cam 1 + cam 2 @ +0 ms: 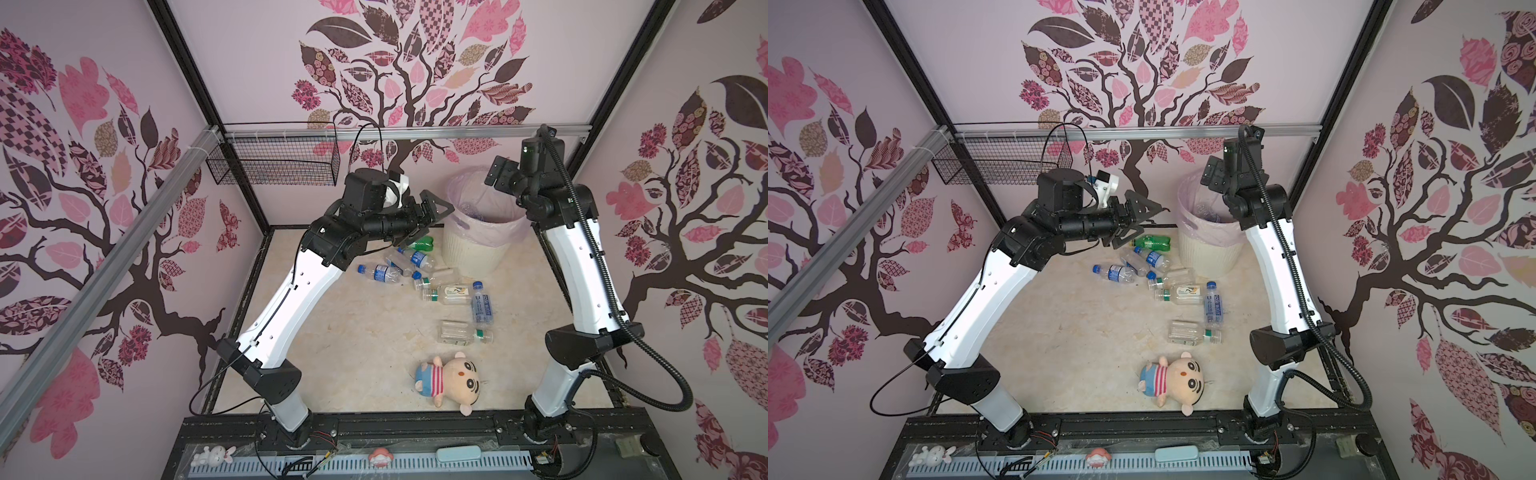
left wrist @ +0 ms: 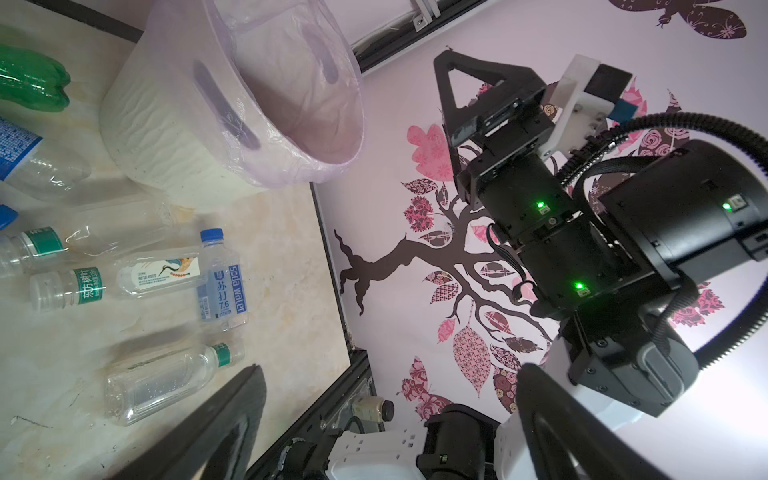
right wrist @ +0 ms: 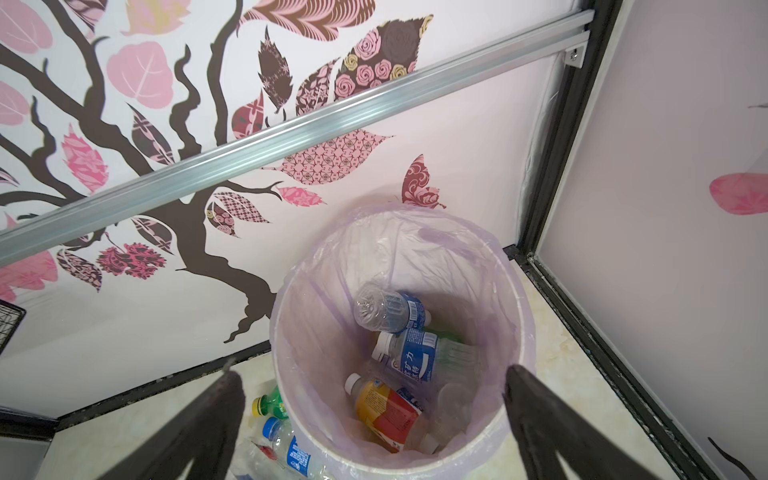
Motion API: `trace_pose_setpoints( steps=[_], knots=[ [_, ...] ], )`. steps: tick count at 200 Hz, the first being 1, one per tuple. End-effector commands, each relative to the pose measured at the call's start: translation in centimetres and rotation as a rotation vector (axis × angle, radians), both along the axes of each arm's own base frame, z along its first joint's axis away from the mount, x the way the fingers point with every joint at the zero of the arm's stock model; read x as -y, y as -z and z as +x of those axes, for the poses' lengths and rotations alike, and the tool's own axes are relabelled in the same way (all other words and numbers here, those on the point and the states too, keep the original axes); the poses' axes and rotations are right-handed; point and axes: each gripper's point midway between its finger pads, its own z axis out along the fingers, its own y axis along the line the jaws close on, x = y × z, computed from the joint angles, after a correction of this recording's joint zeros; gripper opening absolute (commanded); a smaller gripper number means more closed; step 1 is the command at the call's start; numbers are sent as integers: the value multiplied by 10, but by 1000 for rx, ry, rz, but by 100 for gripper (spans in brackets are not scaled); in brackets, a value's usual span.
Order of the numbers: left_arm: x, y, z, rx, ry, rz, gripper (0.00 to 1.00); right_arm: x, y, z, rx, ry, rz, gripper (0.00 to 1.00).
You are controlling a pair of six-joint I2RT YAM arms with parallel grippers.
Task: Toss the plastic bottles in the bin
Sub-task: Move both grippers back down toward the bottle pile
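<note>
In both top views the ribbed cream plastic bin (image 1: 473,253), lined with a filmy pink bag, stands at the far right corner of the beige marbled surface (image 1: 353,353). The plastic bottles (image 1: 449,291), mostly clear and crinkled, 1 green, lie strewn just beside it toward the middle. The left gripper (image 1: 434,226) hovers over the far ones, spread wide, empty.

The left wrist view shows a flat-sided clear bottle (image 2: 162,382) lying near a soda water bottle (image 2: 222,282).

In the right wrist view the right gripper (image 3: 372,372) hangs above the bin's mouth, jaws wide apart, holding nothing. At least 3 bottles lie inside, 1 amber.
</note>
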Motion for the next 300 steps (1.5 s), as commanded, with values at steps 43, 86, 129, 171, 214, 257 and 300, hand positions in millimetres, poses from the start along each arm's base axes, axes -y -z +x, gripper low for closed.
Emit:
trace_pose_setpoints(
  steps=[43, 86, 129, 171, 214, 257, 300],
  knots=[
    [-4, 6, -3, -10, -12, 12, 97, 4, -24, -22, 55, -9, 28, 100],
    [-8, 17, 1, -24, -44, 39, 97, 1, -23, -24, 50, -29, 38, 100],
    [-34, 38, 24, -45, -180, 104, 97, -13, -4, -35, -2, -109, 80, 100],
    [-73, 93, 50, -173, -349, 162, 97, -34, 28, -52, -78, -187, 73, 100],
    [-111, 169, 67, -316, -506, 290, 97, -82, 76, -80, -166, -340, 54, 100],
    [-139, 238, 97, -455, -591, 371, 97, -123, 125, -103, -258, -479, -16, 100],
    [-149, 292, 119, -552, -627, 423, 97, -169, 160, -126, -325, -596, -137, 100]
  ],
)
